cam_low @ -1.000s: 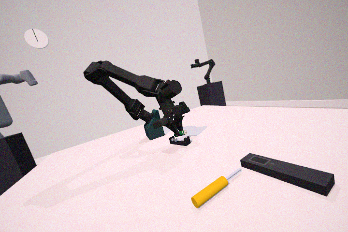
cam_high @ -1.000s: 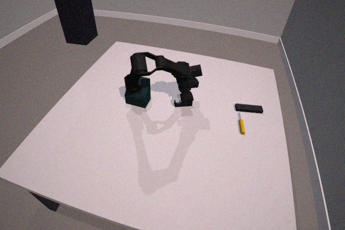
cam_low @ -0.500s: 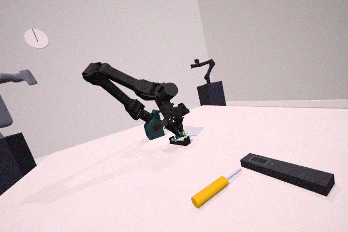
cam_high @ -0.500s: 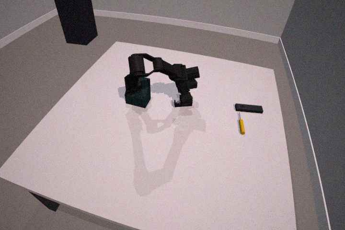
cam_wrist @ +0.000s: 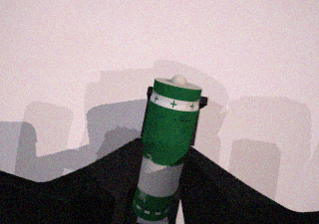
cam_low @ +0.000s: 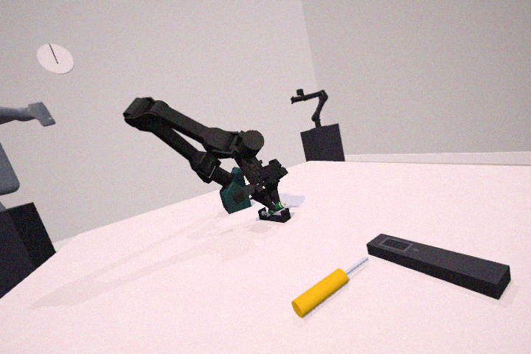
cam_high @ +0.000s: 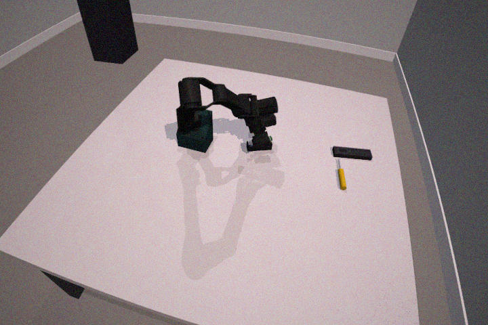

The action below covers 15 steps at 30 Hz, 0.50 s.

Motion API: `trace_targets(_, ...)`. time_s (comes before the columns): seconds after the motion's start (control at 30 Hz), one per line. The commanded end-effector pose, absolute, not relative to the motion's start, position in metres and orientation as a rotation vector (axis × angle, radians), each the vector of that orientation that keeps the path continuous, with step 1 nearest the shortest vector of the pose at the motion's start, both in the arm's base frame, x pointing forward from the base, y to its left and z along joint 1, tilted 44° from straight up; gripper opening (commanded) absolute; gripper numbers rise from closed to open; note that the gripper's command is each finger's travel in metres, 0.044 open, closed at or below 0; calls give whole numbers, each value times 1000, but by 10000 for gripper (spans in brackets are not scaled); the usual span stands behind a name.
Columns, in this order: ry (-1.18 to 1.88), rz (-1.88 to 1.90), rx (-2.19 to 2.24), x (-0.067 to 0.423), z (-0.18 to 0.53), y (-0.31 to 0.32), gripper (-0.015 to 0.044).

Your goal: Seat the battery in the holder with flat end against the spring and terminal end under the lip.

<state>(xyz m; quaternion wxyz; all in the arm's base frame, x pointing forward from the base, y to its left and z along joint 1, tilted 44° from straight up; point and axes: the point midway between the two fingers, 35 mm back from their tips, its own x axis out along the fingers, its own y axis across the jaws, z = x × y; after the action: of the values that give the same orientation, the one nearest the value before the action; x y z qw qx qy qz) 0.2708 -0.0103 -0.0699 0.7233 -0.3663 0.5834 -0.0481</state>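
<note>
My gripper is shut on the green battery, low over the table beside the arm's base. The battery has a grey band and a white terminal nub that is tilted toward the wrist camera. The small black holder lies right under it. In the exterior view the battery looks tilted, terminal end higher. I cannot tell whether it touches the holder.
A yellow-handled screwdriver and a long black bar-shaped device lie to the right on the white table. The arm's teal base stands left of the holder. A dark pillar stands beyond the table.
</note>
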Motion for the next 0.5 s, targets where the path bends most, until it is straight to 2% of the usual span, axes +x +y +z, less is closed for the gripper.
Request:
trace_targets(0.0, 1271, -91, -810, 268, -70, -12, 64)
trace_targets(0.47, 1196, -54, -813, 264, -69, -17, 64)
